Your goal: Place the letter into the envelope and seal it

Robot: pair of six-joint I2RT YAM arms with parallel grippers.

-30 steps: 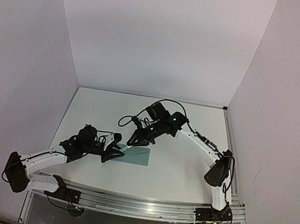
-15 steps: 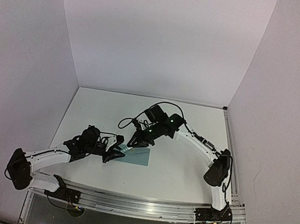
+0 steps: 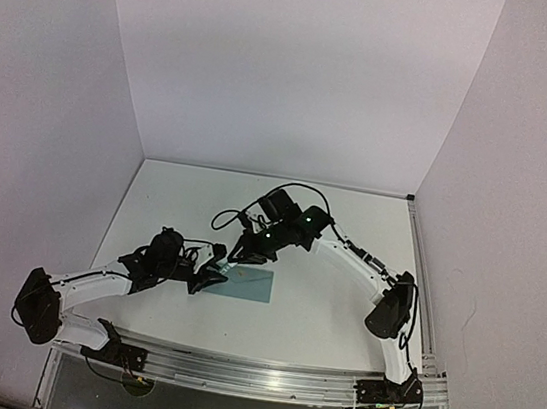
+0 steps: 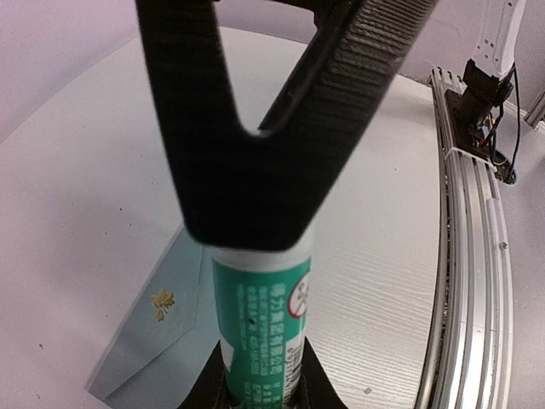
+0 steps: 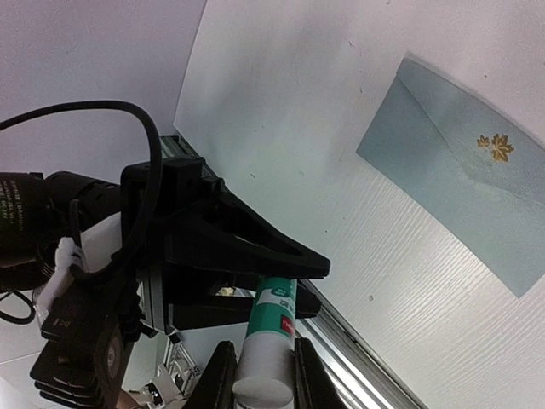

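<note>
The pale teal envelope (image 3: 249,284) lies flat on the table, flap folded down, with a gold leaf mark (image 5: 495,147) on it. The letter is not in view. A green-and-white glue stick (image 4: 260,315) hangs in the air between both grippers, over the envelope's left end (image 4: 162,336). My left gripper (image 4: 260,379) is shut on the stick's green body. My right gripper (image 5: 264,375) comes from the opposite side, and its fingers press the two sides of the white cap (image 5: 266,379). In the top view the two grippers (image 3: 215,278) (image 3: 239,256) meet tip to tip.
The aluminium rail (image 4: 468,256) runs along the table's near edge, beside the right arm's base (image 4: 490,60). White walls close in the table on three sides. A black cable (image 3: 252,212) loops above the right wrist.
The right wrist has drifted a little to the left and the left gripper a little to the right. The stick stays held between them and the envelope has not moved.
</note>
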